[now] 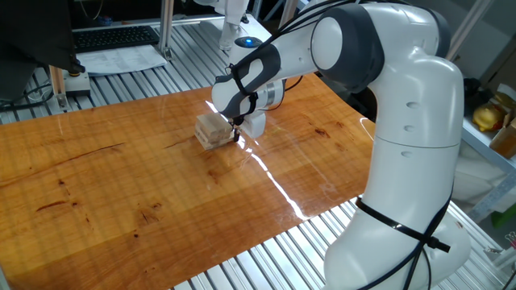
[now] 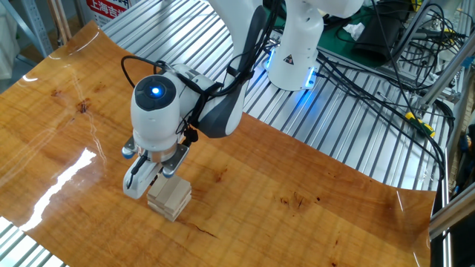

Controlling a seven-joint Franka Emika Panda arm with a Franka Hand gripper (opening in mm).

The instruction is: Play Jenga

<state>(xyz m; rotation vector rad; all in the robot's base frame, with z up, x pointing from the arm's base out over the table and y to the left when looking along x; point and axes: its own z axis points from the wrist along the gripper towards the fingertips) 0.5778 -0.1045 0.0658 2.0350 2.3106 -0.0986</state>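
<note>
Jenga stack (image 2: 170,198) sits low on the wooden table (image 2: 312,215), lower left of centre in the other fixed view and upper middle in one fixed view (image 1: 211,130). It's one small pile of pale plain wood blocks, looks like about three crossed layers, though I can't count the single blocks at this size. No loose block that I can spot.

One gripper (image 2: 151,178) is right at the stack, holding still and pointing down. The white gripper body hangs beside the pile's left side in that view, the dark fingers sit low at the stack's side. Whether the fingers are actually pinching a block or just sitting around it, I can't tell, the arm head blocks the gap. In one fixed view the gripper (image 1: 239,129) is on the right side of the stack, touching or just about.

Further back: one white robot arm (image 1: 403,121) with a blue light on its wrist, arching over from the right. Behind the table there's one keyboard (image 1: 113,36) at upper left of one fixed view, and a bundle of black cables (image 2: 386,81) at the upper right of the other.
</note>
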